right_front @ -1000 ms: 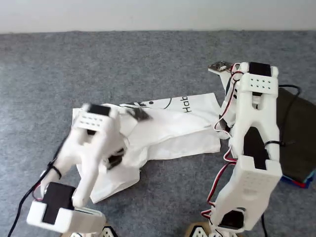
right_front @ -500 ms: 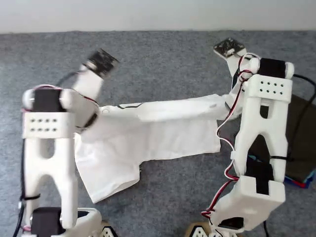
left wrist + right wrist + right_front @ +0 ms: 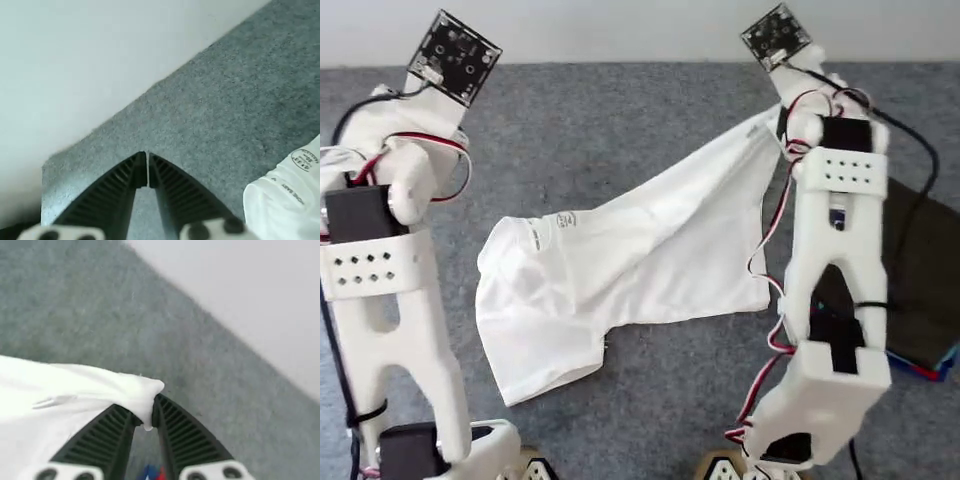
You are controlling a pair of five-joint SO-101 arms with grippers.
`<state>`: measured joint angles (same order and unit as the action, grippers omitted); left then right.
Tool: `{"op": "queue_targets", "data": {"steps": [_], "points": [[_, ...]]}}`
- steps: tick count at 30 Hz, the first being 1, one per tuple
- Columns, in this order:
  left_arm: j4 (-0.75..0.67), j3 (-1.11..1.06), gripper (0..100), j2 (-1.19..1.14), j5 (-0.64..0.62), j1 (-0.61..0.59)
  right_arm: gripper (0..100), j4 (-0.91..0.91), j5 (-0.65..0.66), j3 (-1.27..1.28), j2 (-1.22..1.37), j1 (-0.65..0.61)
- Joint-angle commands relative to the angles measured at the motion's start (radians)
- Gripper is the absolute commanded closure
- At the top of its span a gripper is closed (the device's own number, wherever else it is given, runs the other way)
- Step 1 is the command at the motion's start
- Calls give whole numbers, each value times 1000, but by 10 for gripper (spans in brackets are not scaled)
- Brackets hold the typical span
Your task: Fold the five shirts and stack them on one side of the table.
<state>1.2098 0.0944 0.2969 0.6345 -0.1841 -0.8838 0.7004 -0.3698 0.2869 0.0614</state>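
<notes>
My left gripper [image 3: 146,160] has swung up clear, fingers shut on nothing; my right gripper [image 3: 145,417] pinches the raised shirt [image 3: 640,260] corner. The spread is lost, so I regrasp.

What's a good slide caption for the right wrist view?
The right gripper, shut on a corner of the white shirt, over the grey table.

High view looks down on the table [image 3: 620,120]; both nearer wrist views share the shirt [image 3: 650,250].
</notes>
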Motion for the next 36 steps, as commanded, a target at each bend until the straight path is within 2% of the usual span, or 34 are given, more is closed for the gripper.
{"op": "queue_targets", "data": {"steps": [1, 4, 10, 15, 18, 26, 36], "points": [[-37, -25, 986, 28, 49, 15, 988, 114, 20, -12, 27, -36], [38, -44, 986, 28, 52, 37, 988, 110, 51, -8, 50, -54], [227, -173, 984, 28, 41, 140, 988, 7, -2, -8, 54, -58], [204, -329, 963, 2, -55, 206, 988, -140, -21, -8, 54, -59], [207, -334, 921, -92, -109, 235, 988, -232, -21, -8, 54, -59], [285, -91, 859, -394, -216, 313, 988, -371, -21, -8, 56, -59], [485, 392, 829, -856, -245, 321, 988, -378, -43, -6, 56, -58]]}}
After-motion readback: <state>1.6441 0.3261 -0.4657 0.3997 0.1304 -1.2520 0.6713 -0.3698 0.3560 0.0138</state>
